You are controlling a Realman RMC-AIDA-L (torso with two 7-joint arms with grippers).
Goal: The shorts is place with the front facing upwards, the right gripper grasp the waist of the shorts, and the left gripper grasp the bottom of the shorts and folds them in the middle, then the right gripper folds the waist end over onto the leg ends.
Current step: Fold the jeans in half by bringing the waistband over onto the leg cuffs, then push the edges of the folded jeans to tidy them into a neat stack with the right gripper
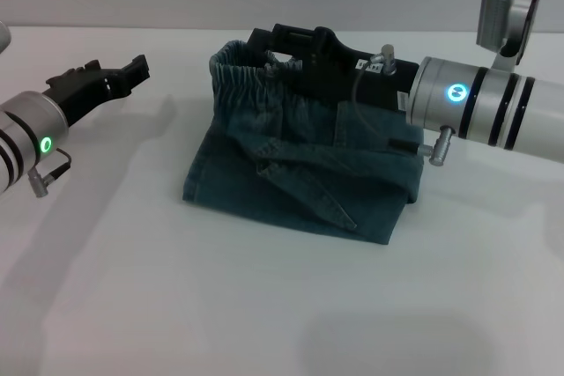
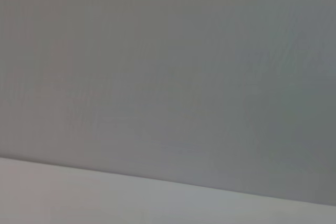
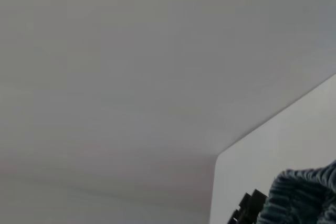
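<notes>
The blue denim shorts (image 1: 300,173) lie folded lengthwise in the middle of the white table. Their elastic waist (image 1: 251,85) is raised off the table at the far end. My right gripper (image 1: 269,52) reaches in from the right and is opening at the waist's upper edge. The right wrist view catches a corner of that gathered waist (image 3: 304,192) beside one black finger (image 3: 245,206). My left gripper (image 1: 119,70) hangs above the table to the left of the shorts, apart from them, open and holding nothing. The leg ends (image 1: 291,213) rest flat at the near side.
The white table (image 1: 264,305) stretches in front of the shorts and to their left. A grey wall stands behind the table's far edge. The left wrist view shows only wall and a strip of table (image 2: 105,198).
</notes>
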